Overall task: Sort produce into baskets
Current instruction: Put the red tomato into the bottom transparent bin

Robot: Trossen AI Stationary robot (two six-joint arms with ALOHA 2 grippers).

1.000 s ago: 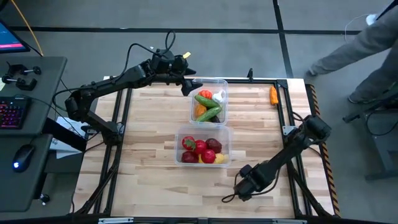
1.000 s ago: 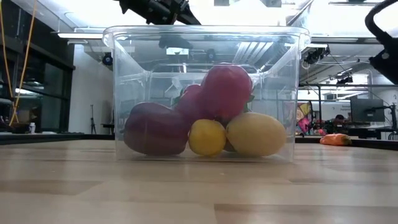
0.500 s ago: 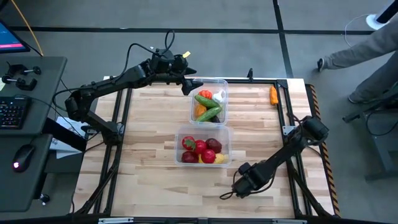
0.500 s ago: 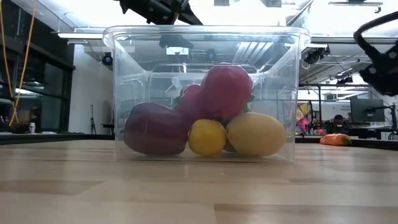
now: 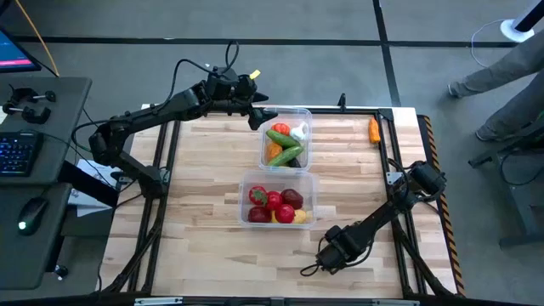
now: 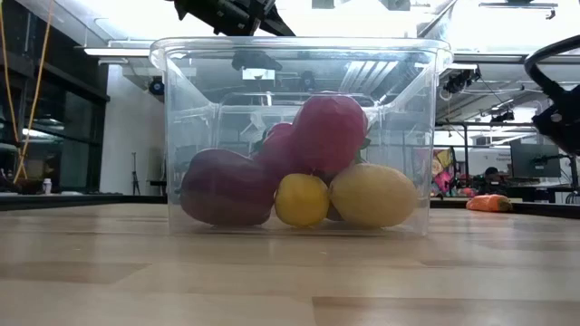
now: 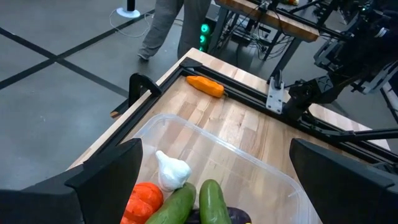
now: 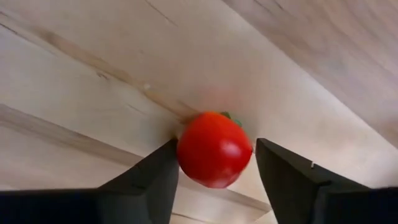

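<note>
A red tomato (image 8: pixel 214 148) lies on the wooden table near its front edge. My right gripper (image 8: pixel 216 157) is open and low over it, one finger on each side; in the high view the gripper (image 5: pixel 327 255) hides the tomato. My left gripper (image 5: pixel 262 116) is open wide and empty above the far left corner of the far clear basket (image 5: pixel 306 119), which holds cucumbers (image 7: pixel 214 202), garlic (image 7: pixel 171 171), an orange pepper and an eggplant. The near clear basket (image 5: pixel 276 174) holds red fruit and lemons (image 6: pixel 373 195). An orange carrot (image 5: pixel 373 129) lies at the table's far right. My right gripper comes at the tomato from above, slanting down. One finger (image 8: pixel 163 168) stands right against the tomato's side (image 8: pixel 181 152), but I cannot tell whether it touches. The other finger is apart from it. The tomato rests on the table.
Dark frame rails run along the table's edges (image 5: pixel 399 170). A person (image 5: pixel 510 59) is beyond the table's far right corner. A desk with keyboard and mouse (image 5: pixel 25 153) stands left of the table. Bare wood lies left and in front of the baskets.
My right gripper has gone down a little, staying low. The person beyond the far right corner has moved farther off.
</note>
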